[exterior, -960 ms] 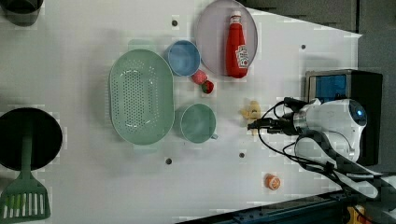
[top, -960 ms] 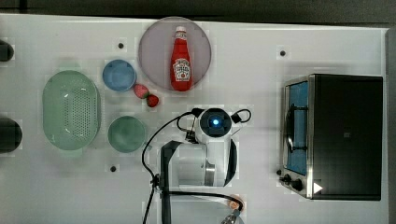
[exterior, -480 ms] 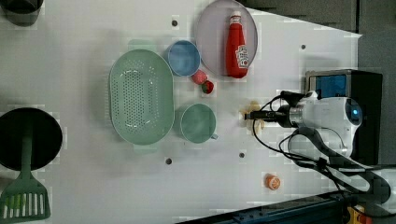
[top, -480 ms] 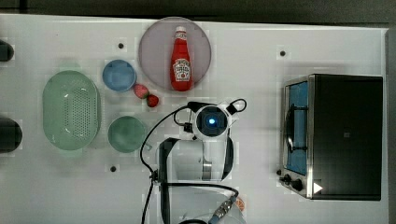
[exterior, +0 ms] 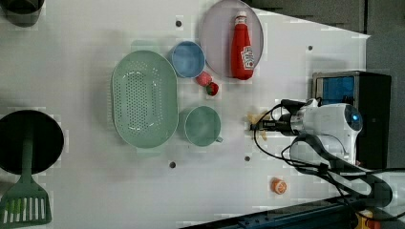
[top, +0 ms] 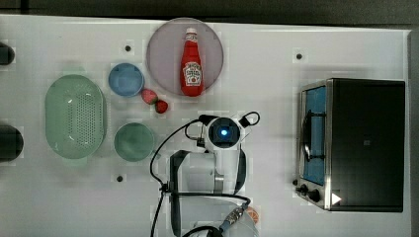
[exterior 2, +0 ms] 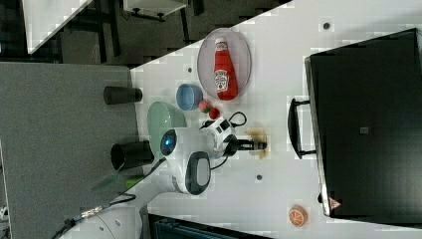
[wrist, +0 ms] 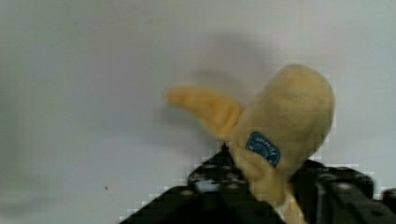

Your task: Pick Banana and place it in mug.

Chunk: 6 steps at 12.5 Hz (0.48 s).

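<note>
The banana [wrist: 280, 126], pale yellow with a blue sticker, sits between the black fingers [wrist: 210, 184] of my gripper [wrist: 266, 186], which is shut on it. In the left view the banana [exterior: 257, 117] lies on the white table at the tip of the gripper [exterior: 258, 126], to the right of the teal-green mug [exterior: 202, 125]. In the right view the banana [exterior 2: 257, 133] is against the gripper [exterior 2: 259, 145]. In the top view the arm's wrist [top: 225, 132] covers the banana, and the mug [top: 134, 141] stands to its left.
Left of the mug in the top view is a pale green perforated basket [top: 75, 116]. A blue cup [top: 126, 79], two strawberries [top: 154, 100] and a ketchup bottle [top: 191, 69] on a plate lie beyond. A toaster oven [top: 356, 143] stands at the top view's right. An orange slice [exterior: 277, 185] lies near the table edge.
The gripper reached the banana and its fingers closed from wide open onto it. The arm's wrist shifted only slightly over the same spot.
</note>
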Each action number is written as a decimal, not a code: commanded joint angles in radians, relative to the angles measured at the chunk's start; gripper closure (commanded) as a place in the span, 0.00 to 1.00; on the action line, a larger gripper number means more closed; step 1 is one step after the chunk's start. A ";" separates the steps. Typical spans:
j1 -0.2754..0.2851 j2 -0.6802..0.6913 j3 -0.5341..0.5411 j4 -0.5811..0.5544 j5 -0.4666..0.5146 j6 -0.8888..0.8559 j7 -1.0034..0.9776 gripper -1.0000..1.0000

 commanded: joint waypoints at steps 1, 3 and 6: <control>-0.012 -0.057 -0.002 0.025 -0.001 0.004 -0.036 0.70; -0.013 -0.120 -0.001 0.028 -0.001 0.002 -0.034 0.70; -0.008 -0.278 0.015 0.031 0.000 -0.068 -0.022 0.70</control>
